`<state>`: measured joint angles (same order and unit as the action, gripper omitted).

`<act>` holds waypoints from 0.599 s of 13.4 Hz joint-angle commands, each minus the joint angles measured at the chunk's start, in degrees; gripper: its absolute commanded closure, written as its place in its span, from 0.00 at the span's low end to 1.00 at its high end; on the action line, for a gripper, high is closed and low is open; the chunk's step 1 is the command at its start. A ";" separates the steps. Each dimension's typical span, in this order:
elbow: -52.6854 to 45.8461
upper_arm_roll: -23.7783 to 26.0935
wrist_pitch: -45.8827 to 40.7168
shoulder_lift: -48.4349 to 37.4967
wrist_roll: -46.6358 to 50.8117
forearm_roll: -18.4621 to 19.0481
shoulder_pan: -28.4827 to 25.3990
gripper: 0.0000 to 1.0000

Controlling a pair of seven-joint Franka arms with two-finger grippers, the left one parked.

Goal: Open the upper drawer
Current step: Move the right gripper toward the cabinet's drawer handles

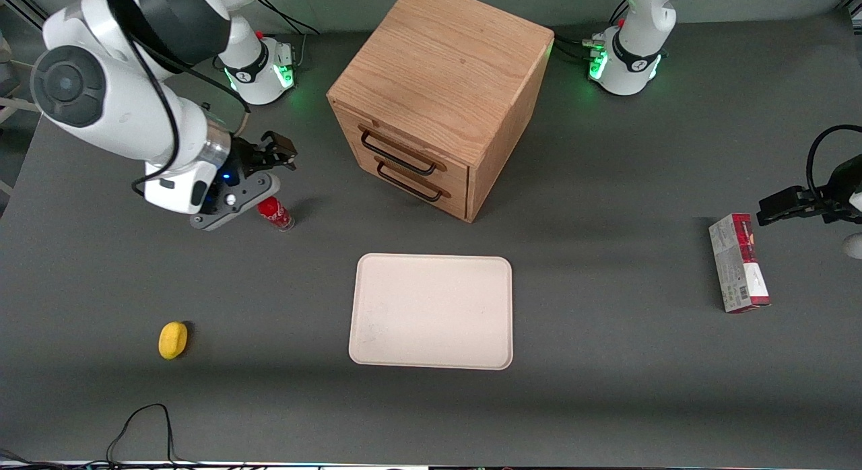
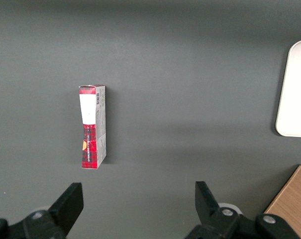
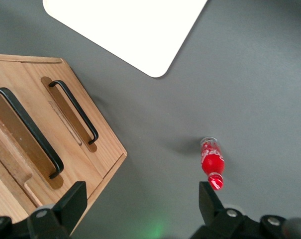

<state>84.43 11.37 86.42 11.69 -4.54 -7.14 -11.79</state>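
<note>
Hand (image 1: 277,149) spread wide, empty, well apart from shut upper drawer (image 1: 403,149).

tabletop (image 1: 606,403) dark grey | wooden cabinet (image 1: 441,73) on it, farthest from front camera | cream tray (image 1: 432,312) nearer camera than cabinet | red bottle (image 1: 276,214) standing toward working arm's end, under gripper (image 1: 277,152), fingers apart | yellow lemon (image 1: 173,339) same end, nearer camera | red-white carton (image 1: 739,262) toward parked arm's end
</note>
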 commanded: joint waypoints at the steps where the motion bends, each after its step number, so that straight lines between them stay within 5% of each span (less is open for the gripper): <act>1: -2.42 0.23 -0.03 1.94 -0.64 -0.24 -1.47 0.00; 3: -2.42 0.23 1.29 2.64 -1.17 3.00 -4.54 0.00; 8: -2.42 0.32 1.38 3.96 -5.90 3.10 -6.93 0.01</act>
<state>83.97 11.74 87.89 14.37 -6.69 -5.00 -18.19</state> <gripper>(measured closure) 0.018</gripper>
